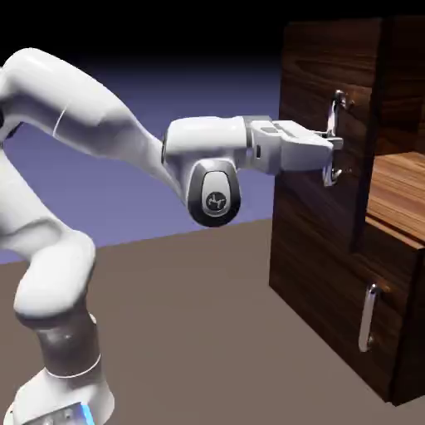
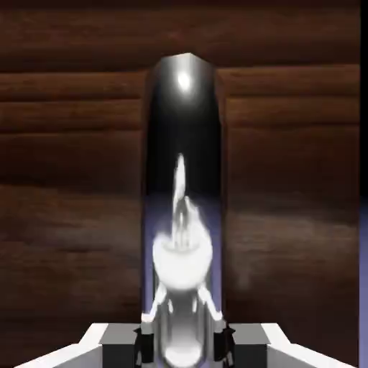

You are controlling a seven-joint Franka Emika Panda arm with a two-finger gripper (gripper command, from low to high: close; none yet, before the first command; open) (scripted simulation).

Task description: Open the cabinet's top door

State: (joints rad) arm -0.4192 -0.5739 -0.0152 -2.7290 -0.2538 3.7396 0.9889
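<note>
The cabinet (image 1: 332,274) of dark walnut grain stands at the exterior view's right. Its top door (image 1: 311,83) stands swung out from the cabinet body, so a lighter wooden shelf (image 1: 403,183) shows inside behind it. My gripper (image 1: 330,143) reaches level from the left and is shut on the door's long vertical silver handle (image 1: 336,108). In the hand view the handle (image 2: 183,144) rises as a dark shiny bar from between my fingertips (image 2: 118,352), and the door's wood (image 2: 72,180) fills the rest.
Below the top door is the shorter panel (image 1: 332,299) with its small silver handle (image 1: 368,317), shut. The brown table (image 1: 191,332) runs from my base at lower left to the cabinet's foot.
</note>
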